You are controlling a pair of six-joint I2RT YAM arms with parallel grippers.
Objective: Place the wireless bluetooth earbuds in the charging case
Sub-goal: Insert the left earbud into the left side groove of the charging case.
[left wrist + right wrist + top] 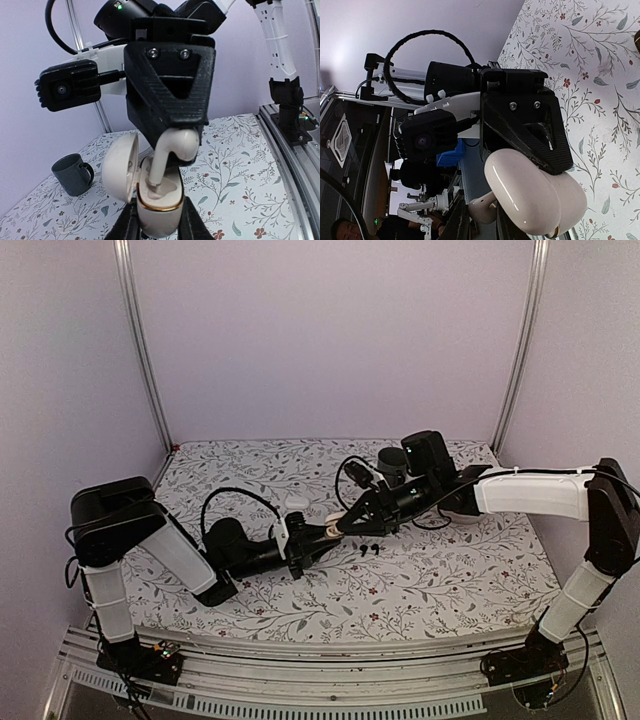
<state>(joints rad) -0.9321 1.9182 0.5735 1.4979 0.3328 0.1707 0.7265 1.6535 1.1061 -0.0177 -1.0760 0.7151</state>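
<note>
My left gripper (318, 536) (159, 221) is shut on a white charging case with a gold rim (157, 202) and holds it above the table, lid (119, 165) swung open. My right gripper (348, 524) (480, 224) is shut on a white earbud (175, 145) (487, 211). The earbud's stem tip sits in a socket of the case. In the right wrist view the case lid (530, 197) shows from outside, right next to the earbud. A pair of black earbuds (367, 551) lies on the floral table just right of the grippers.
A dark mug (392, 462) (72, 172) stands at the back, behind the right arm. A small white object (296, 502) lies on the floral cloth behind the left gripper. Cables loop over both arms. The metal table rail (295, 165) runs along the near edge.
</note>
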